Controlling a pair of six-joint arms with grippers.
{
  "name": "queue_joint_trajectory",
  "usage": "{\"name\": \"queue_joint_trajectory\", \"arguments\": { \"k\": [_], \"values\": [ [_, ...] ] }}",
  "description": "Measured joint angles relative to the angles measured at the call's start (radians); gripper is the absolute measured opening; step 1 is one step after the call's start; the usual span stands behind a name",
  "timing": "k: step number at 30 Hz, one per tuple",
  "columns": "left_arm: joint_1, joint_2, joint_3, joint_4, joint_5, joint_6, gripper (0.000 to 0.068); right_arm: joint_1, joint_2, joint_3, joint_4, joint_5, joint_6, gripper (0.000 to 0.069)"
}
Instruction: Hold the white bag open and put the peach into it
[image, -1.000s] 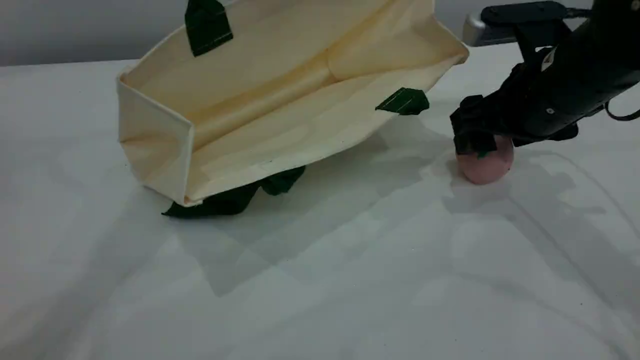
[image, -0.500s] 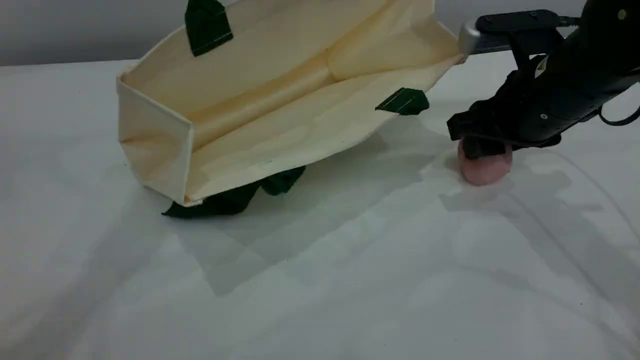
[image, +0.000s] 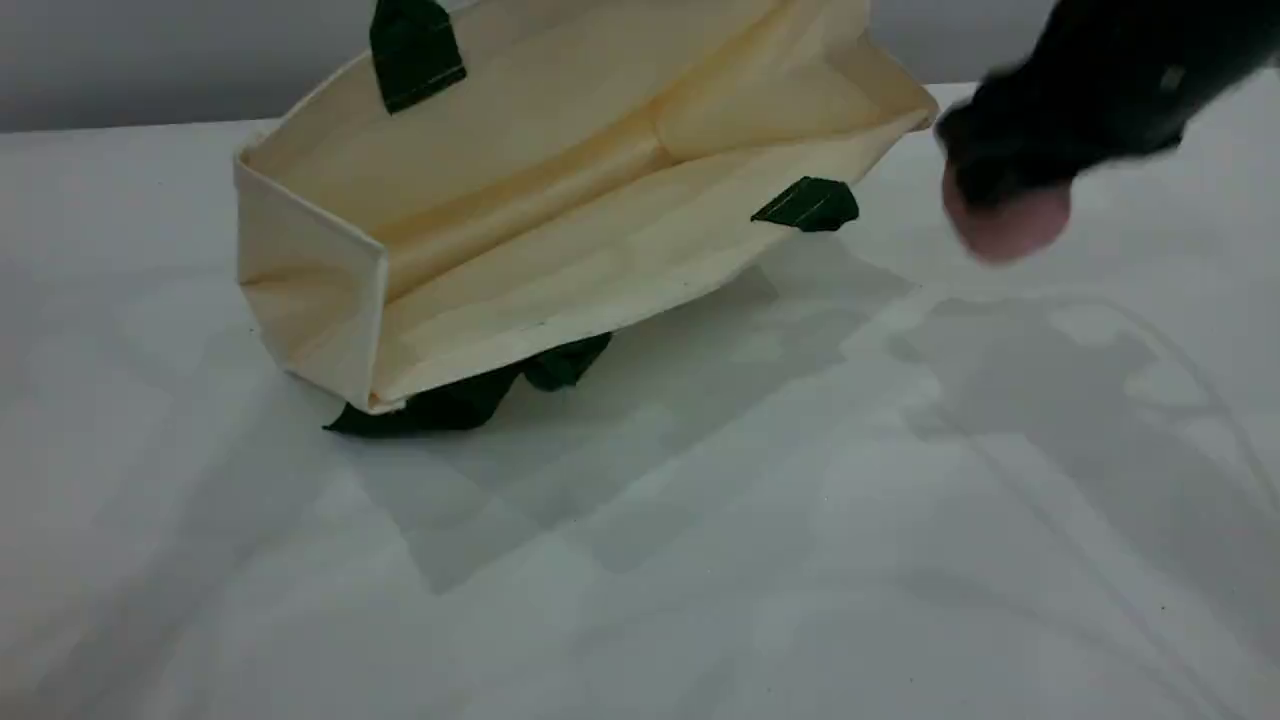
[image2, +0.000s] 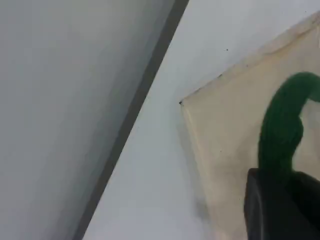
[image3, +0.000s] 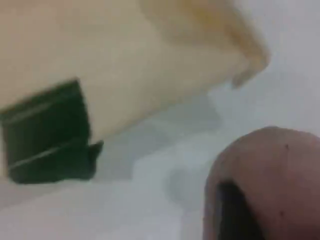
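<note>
The white bag (image: 560, 230) lies tilted on the table with its mouth held open toward the camera. In the left wrist view a dark green rope handle (image2: 282, 130) of the bag (image2: 225, 140) runs down into my left gripper (image2: 280, 207), which is shut on it. This gripper is out of the scene view. To the right of the bag, my blurred right gripper (image: 1000, 195) is shut on the pink peach (image: 1005, 228), which hangs above the table. The right wrist view shows the peach (image3: 272, 170) close up, against a dark fingertip (image3: 232, 212).
A second green handle (image: 470, 395) is bunched under the bag's front edge. Green sewn patches (image: 808, 203) mark the bag's rim, one also in the right wrist view (image3: 50, 132). The white table (image: 700, 560) spreads in front, and a grey wall (image2: 60, 100) stands behind it.
My right gripper closed on the peach where it lay on the table, then lifted it up. The bag and its handles have stayed put.
</note>
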Motion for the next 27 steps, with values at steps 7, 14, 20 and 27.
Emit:
{"name": "queue_joint_trajectory", "arguments": {
  "k": [7, 14, 20, 27],
  "values": [
    [0.0, 0.0, 0.0, 0.0, 0.0, 0.016, 0.0087, 0.0, -0.206, 0.0, -0.07, 0.136, 0.001, 0.029],
    [-0.023, 0.0, 0.0, 0.003, 0.0, 0.047, 0.0087, 0.047, -0.399, 0.0, -0.028, 0.214, 0.001, 0.029],
    [-0.114, 0.0, 0.0, 0.063, 0.001, 0.072, 0.0087, 0.194, -0.466, 0.001, -0.037, 0.267, -0.021, 0.029],
    [-0.183, -0.021, 0.0, 0.108, 0.002, 0.072, 0.0087, 0.321, -0.411, 0.001, -0.041, 0.258, -0.021, 0.029]
  ]
}}
